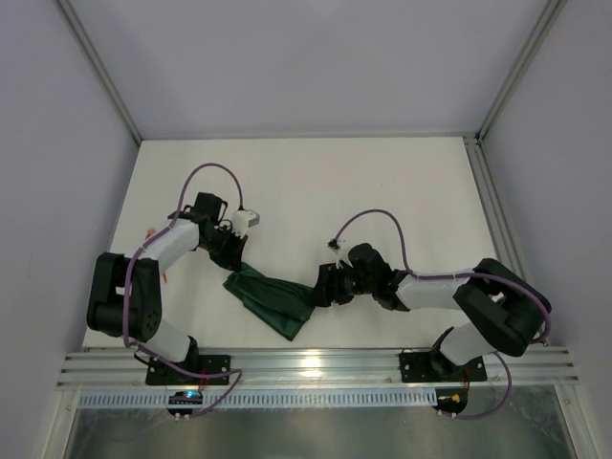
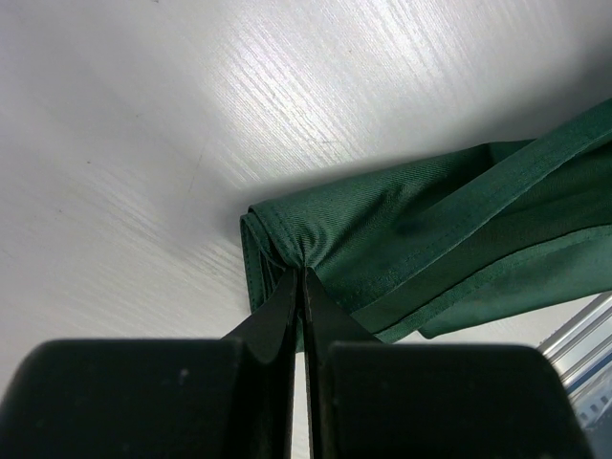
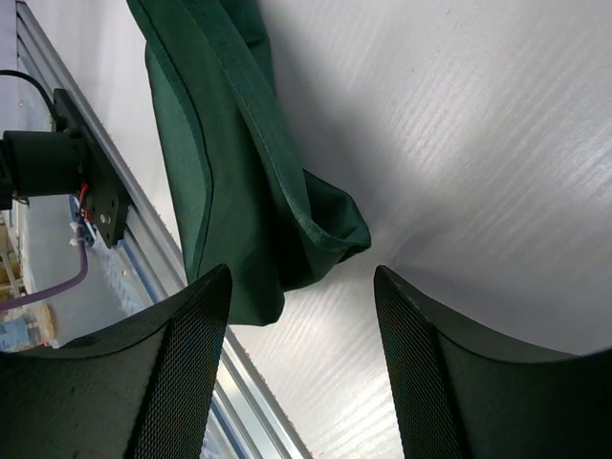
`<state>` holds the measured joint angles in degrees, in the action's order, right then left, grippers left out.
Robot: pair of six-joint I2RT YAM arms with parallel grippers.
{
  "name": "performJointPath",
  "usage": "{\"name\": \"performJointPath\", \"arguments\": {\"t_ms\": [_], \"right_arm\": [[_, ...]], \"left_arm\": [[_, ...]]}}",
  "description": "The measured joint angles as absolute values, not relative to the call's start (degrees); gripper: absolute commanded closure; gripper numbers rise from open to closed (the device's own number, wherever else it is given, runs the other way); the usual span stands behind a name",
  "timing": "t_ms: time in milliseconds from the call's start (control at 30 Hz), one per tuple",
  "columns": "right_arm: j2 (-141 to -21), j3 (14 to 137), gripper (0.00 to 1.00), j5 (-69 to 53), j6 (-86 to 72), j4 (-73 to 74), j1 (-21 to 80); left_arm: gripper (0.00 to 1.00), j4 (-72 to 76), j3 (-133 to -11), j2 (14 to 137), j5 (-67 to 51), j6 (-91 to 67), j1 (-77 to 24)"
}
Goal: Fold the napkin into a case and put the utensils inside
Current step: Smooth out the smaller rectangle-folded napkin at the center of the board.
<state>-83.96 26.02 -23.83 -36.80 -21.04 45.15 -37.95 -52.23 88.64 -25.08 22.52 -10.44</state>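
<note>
One napkin (image 1: 271, 298) edge nipped by left pincer (image 2: 300, 277); right pincer (image 3: 301, 277) agape.

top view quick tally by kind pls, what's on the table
dark green napkin: 1
robot arms: 2 (left arm, right arm)
orange utensil bits peeking out beside the left arm, mostly hidden: 2
total: 5

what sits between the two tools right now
The bunched dark green cloth napkin stretches between the left tool and right tool; the top view shows it.
</note>
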Motion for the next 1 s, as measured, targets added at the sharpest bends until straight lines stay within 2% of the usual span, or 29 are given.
{"name": "performJointPath", "arguments": {"t_ms": [233, 400, 700, 733, 1000], "right_arm": [[-92.33, 27.16, 0.45, -29.19, -39.44, -30.74, 45.10], [-95.42, 28.18, 0.69, -30.11, -39.27, -32.51, 45.10], [-95.77, 33.50, 0.88, -23.66, -32.29, -24.88, 43.35], [-95.83, 35.09, 0.92, -22.28, -30.65, -23.42, 42.92], [-96.36, 44.25, 0.95, -14.48, -17.61, -17.39, 39.79]], "left_arm": [[1.00, -37.74, -51.86, 87.64, -25.15, 22.50, -10.44], [1.00, -37.71, -51.48, 86.19, -25.19, 22.52, -10.37], [1.00, -37.10, -51.31, 85.97, -25.54, 22.50, -9.43], [1.00, -37.08, -51.53, 86.39, -25.56, 22.50, -9.34], [1.00, -36.56, -56.23, 91.92, -25.54, 21.85, -9.28]]}}
